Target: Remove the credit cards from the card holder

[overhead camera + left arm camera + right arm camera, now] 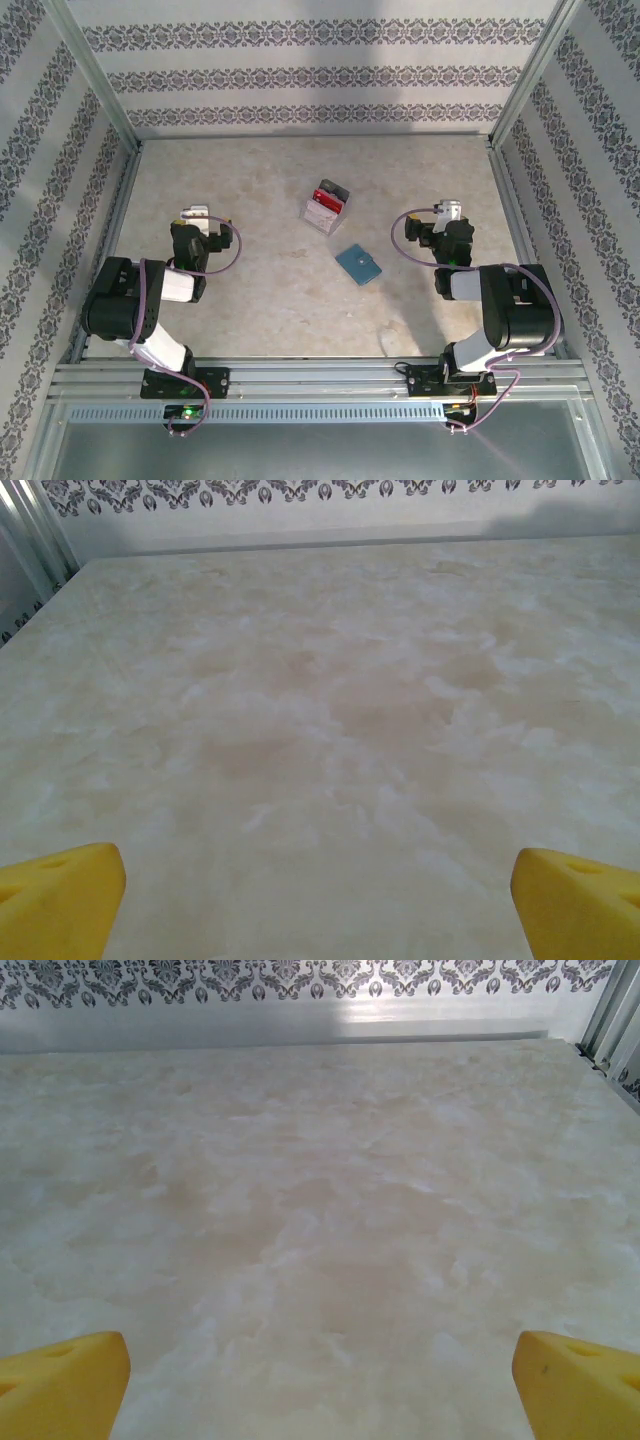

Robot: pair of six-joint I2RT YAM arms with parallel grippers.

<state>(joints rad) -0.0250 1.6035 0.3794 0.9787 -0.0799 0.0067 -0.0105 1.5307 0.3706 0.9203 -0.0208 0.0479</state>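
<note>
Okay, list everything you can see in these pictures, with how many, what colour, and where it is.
card holder: one, teal-blue, lying flat mid-table between the arms
plastic box: one, clear with red and dark contents, just behind the card holder, apart from it
table: one, beige marbled, under everything
walls: three, white with grey patterned bands, around the table
left gripper: one, black and white, open and empty, left of the card holder
right gripper: one, black and white, open and empty, right of the card holder
</note>
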